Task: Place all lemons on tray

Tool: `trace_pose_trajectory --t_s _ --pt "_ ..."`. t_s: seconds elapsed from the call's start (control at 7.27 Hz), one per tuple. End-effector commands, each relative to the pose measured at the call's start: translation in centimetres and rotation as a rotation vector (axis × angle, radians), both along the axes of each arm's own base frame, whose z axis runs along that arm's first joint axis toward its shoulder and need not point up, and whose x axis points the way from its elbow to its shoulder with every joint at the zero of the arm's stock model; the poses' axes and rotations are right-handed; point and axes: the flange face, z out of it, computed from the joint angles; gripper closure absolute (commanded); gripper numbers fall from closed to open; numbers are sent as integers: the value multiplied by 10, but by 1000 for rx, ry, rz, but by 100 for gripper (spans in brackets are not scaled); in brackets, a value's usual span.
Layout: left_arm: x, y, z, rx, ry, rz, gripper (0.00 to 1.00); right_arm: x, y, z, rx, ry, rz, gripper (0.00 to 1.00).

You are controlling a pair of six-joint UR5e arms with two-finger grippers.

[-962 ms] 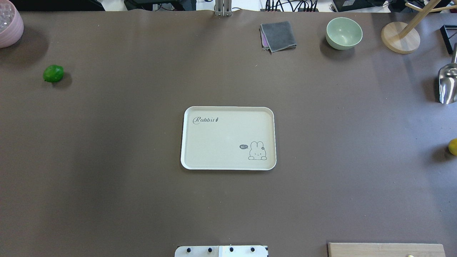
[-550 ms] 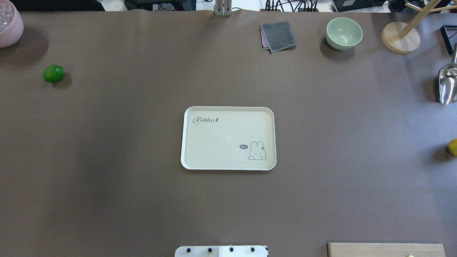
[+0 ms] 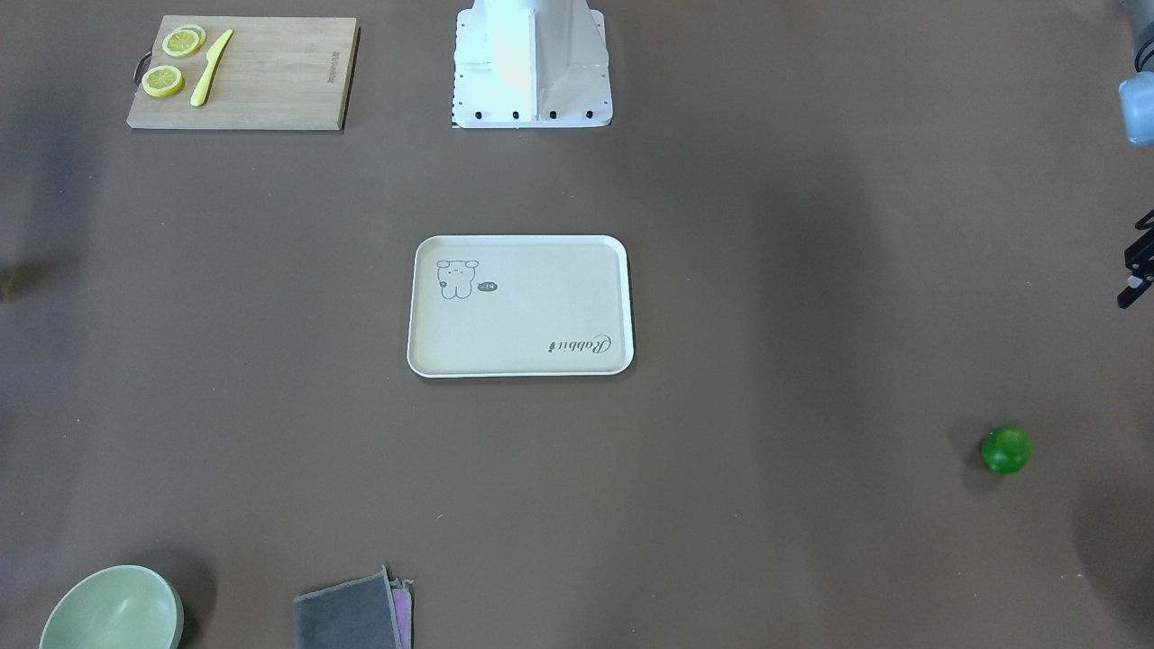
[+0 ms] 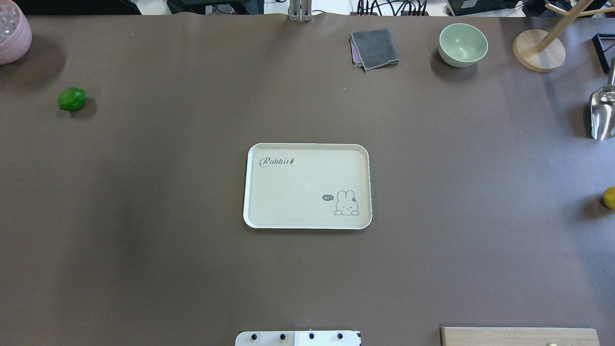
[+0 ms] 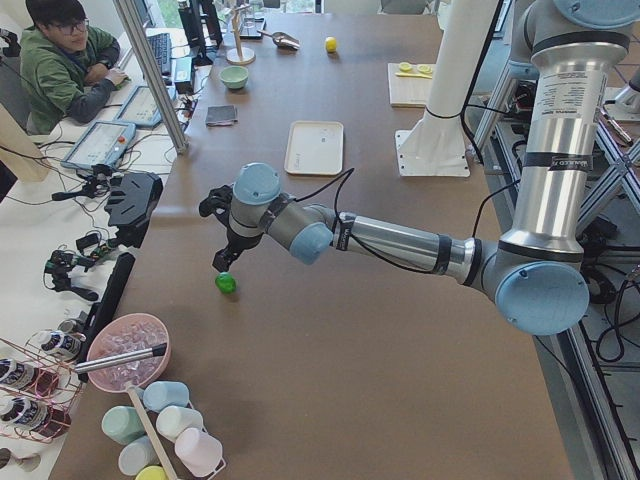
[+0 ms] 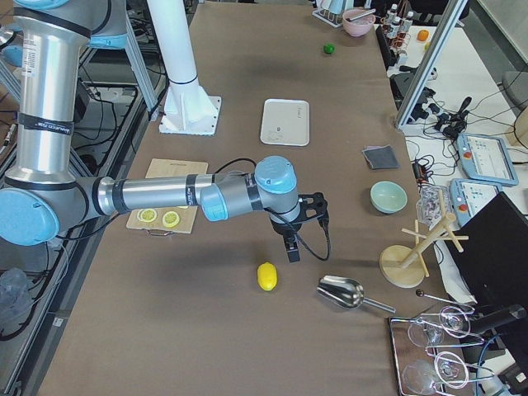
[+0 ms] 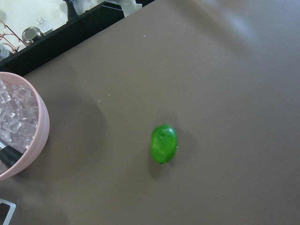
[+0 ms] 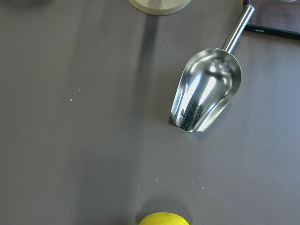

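Observation:
The green lemon lies on the brown table at the far left, near the centre of the left wrist view. The yellow lemon lies at the right edge; only its top shows in the right wrist view. The cream tray with the Rabbit print sits empty mid-table. My left gripper hangs high above the green lemon. My right gripper hangs above the table beside the yellow lemon. I cannot tell whether either gripper is open or shut.
A pink bowl of ice stands close to the green lemon. A steel scoop lies near the yellow lemon. A green bowl, grey cloth and wooden stand sit at the far edge. A cutting board holds lemon slices and a knife.

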Motion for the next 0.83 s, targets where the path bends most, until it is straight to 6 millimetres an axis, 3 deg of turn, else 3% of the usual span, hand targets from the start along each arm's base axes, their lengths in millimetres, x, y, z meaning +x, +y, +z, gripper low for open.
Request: trace_pose_trajectory --t_s 0.0,0.28,0.55,0.69 --pt "26 -32 30 -17 -28 18 1 -39 -7 -8 -35 -15 32 0" --pt "58 -41 36 -32 -32 61 1 -76 -12 -12 -64 12 57 0" --pt "115 -64 41 18 -123 72 1 -84 -13 -13 -55 13 54 0" --pt "126 -85 42 6 -138 69 1 -85 -13 -13 -55 13 51 0"
